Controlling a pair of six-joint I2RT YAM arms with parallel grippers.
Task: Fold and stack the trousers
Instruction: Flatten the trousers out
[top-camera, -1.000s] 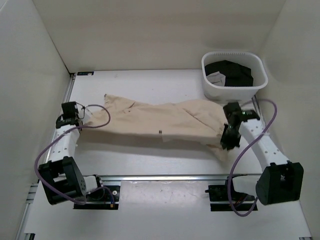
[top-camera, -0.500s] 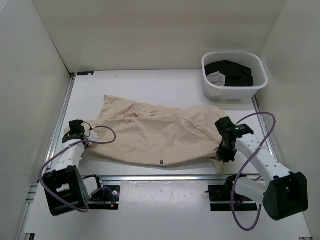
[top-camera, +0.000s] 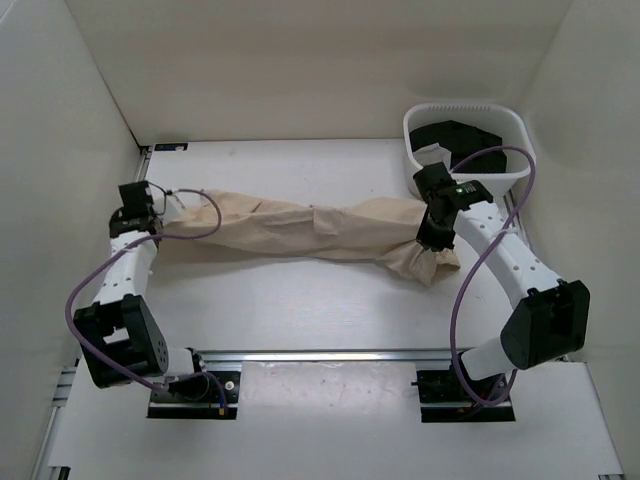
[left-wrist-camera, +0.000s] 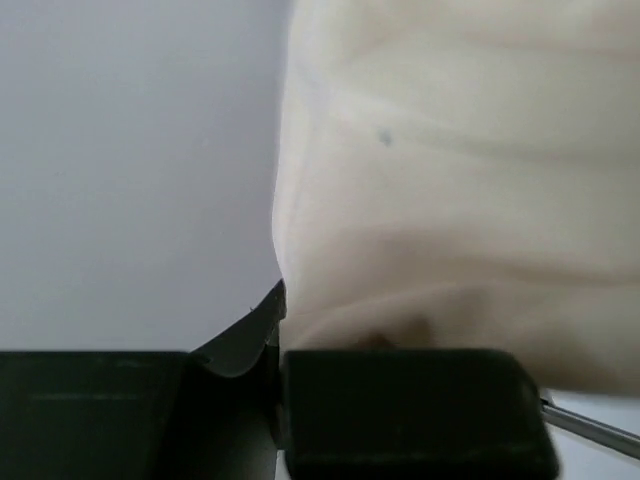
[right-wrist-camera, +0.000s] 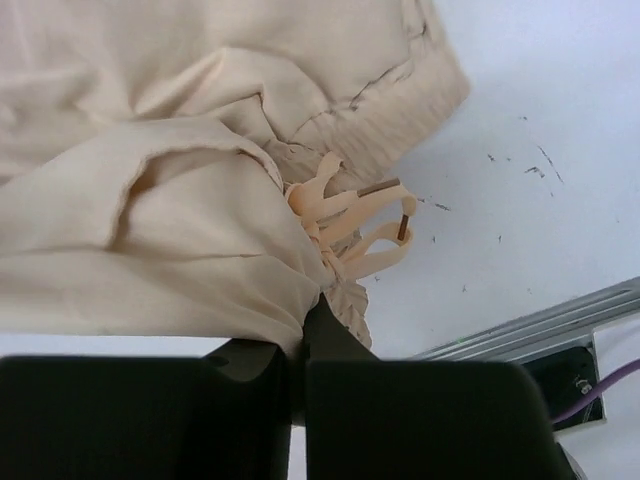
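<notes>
Stretching across the middle of the white table (top-camera: 300, 310), the trousers (top-camera: 300, 228) run bunched between the left gripper (top-camera: 152, 203) and right gripper (top-camera: 431, 240), both clenched on cloth. Only the right wrist view shows their drawstring (right-wrist-camera: 350, 225). A basket (top-camera: 465, 107) fills the far right corner.

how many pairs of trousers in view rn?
1 for sure: the beige trousers, stretched between the left pincer and right pincer. The white basket at far right holds dark clothing; further pairs may be hidden there.

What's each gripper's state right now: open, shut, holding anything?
Left gripper: shut on the trousers, at their left end.
Right gripper: shut on the trousers, drawstring end.
</notes>
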